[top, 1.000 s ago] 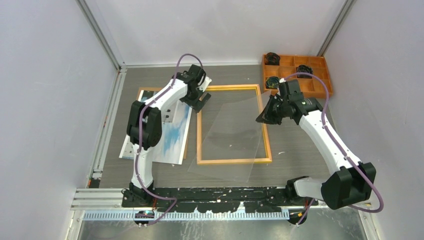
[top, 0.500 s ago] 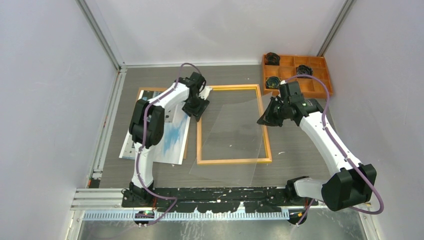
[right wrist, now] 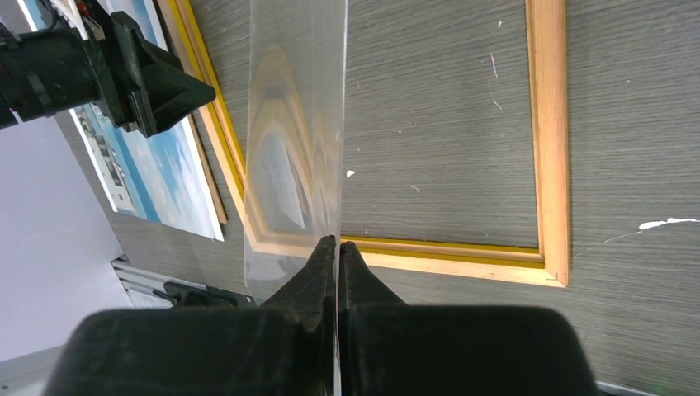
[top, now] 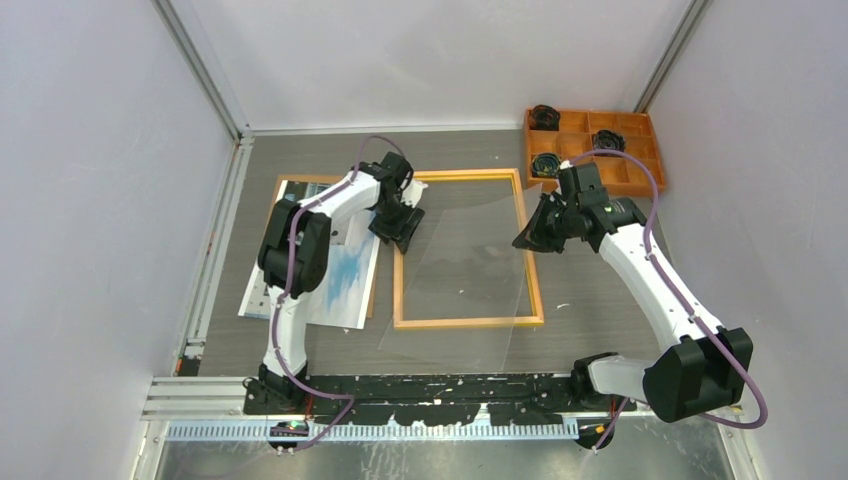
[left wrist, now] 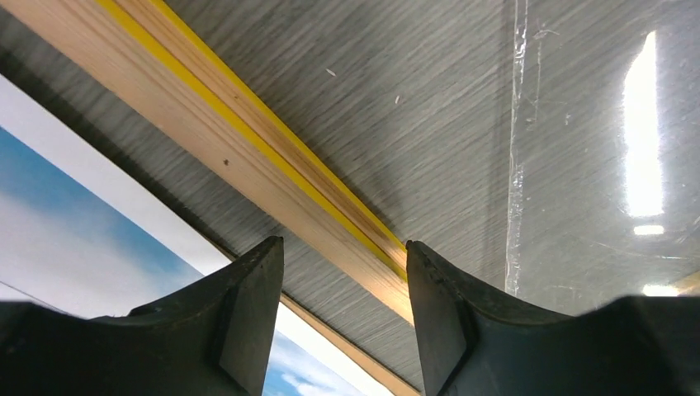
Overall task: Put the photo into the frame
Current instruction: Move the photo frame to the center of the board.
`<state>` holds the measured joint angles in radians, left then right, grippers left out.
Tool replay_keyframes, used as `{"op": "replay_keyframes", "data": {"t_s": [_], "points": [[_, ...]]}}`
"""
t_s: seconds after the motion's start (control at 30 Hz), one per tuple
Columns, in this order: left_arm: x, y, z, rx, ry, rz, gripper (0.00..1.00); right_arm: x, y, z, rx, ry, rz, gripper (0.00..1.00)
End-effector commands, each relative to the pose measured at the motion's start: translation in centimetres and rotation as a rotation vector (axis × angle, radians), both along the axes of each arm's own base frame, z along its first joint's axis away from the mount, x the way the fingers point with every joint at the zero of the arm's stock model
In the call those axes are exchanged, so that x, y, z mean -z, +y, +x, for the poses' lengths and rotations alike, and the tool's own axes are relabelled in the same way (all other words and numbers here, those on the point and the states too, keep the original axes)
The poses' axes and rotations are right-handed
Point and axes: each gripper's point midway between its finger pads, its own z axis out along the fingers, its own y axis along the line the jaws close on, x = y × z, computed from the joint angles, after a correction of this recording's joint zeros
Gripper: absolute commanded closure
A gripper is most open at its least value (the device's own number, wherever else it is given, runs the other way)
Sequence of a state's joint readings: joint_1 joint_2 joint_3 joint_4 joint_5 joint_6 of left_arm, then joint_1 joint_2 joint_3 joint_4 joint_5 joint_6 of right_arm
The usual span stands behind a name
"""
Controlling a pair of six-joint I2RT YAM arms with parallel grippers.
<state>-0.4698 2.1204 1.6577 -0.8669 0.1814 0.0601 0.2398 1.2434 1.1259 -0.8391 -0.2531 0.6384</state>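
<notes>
Grey tabletop [top: 600, 320], frame [left wrist: 248, 157] under left gripper [left wrist: 342, 247]

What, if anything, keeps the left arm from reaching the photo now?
Probably nothing, so yes: the left fingers are open above the left rail of the frame, and the photo lies uncovered just beside them; the clear sheet does not cover it.

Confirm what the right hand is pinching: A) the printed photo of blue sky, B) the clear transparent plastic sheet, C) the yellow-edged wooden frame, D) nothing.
B: in the right wrist view the right hand is closed on the edge of the clear transparent plastic sheet, held over the yellow-edged wooden frame.
</notes>
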Motion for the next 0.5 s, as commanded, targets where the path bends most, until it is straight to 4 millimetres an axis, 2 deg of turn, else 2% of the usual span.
{"op": "replay_keyframes", "data": {"t_s": [0.0,0.13,0.27,0.47], "points": [[0.5,-0.5,-0.3,-0.002,0.008,-0.011,0.44,-1.0,0.4,0.1,0.000,-0.040,0.034,0.99],[2.0,1.1,-0.9,0.005,0.006,0.056,0.53,-1.5,0.7,0.2,-0.003,-0.053,0.058,0.99],[2.4,3.1,-1.7,0.032,-0.028,0.118,0.64,-1.7,1.6,0.4,-0.011,-0.057,0.089,0.99],[3.3,7.2,-3.1,0.088,-0.066,0.248,0.69,-1.7,3.6,0.4,-0.061,-0.068,0.126,0.99]]}}
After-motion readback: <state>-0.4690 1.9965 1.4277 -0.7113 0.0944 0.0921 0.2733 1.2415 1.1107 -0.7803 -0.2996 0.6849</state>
